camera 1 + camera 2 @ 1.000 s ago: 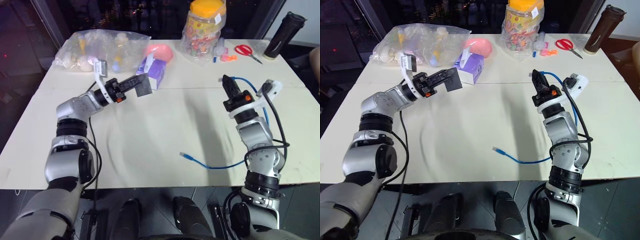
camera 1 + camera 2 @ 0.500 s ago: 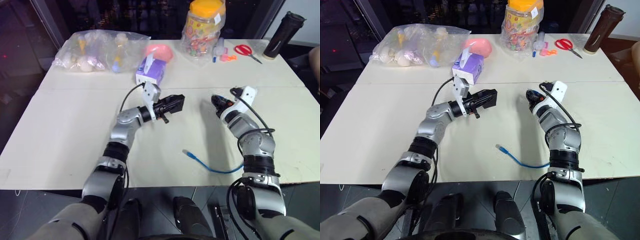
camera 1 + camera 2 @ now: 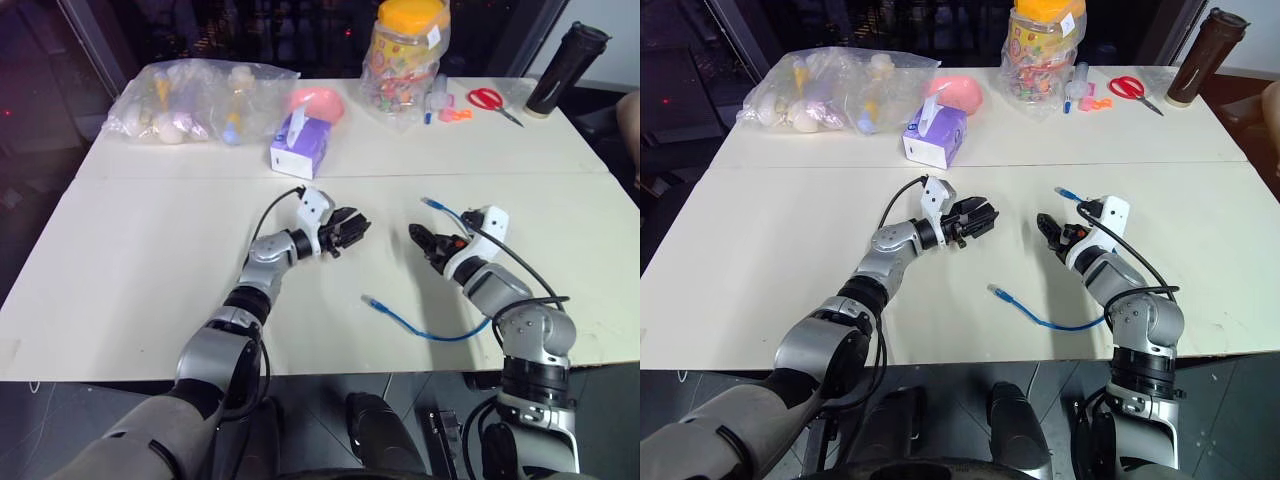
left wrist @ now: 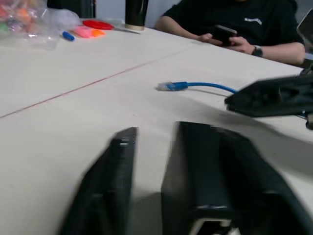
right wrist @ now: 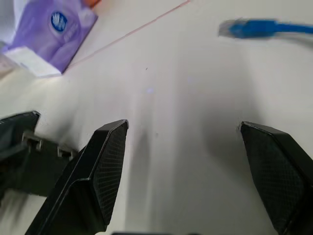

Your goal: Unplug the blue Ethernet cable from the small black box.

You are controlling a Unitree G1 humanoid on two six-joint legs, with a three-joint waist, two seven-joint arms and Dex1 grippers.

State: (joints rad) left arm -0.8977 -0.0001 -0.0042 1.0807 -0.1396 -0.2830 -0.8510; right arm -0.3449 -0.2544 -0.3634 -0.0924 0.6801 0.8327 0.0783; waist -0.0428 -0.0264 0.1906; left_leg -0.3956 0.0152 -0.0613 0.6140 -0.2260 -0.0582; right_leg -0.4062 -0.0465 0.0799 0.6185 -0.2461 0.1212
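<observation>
The blue Ethernet cable [image 3: 425,331] lies on the table, one plug [image 3: 371,300] near the middle and the other end [image 3: 431,203] beyond my right arm. Both plugs lie free of the small black box [image 4: 215,166]. That box sits low over the table between the fingers of my left gripper [image 3: 355,226], against one finger. A gap shows between it and the other finger [image 4: 105,181], so this gripper is open. My right gripper [image 3: 420,240] faces the left one across a short stretch of table, fingers [image 5: 98,171] wide open with nothing between them.
A purple tissue box [image 3: 298,143], a plastic bag of items [image 3: 195,95], a pink object [image 3: 318,103], a candy jar [image 3: 405,50], red scissors [image 3: 490,100] and a dark bottle [image 3: 553,70] stand along the far side. A person [image 4: 234,22] sits at the table's right end.
Both arms have come down toward the table. The left one swung in from the far left with the box. The right gripper let go of the cable end, and both grippers' jaws have opened.
</observation>
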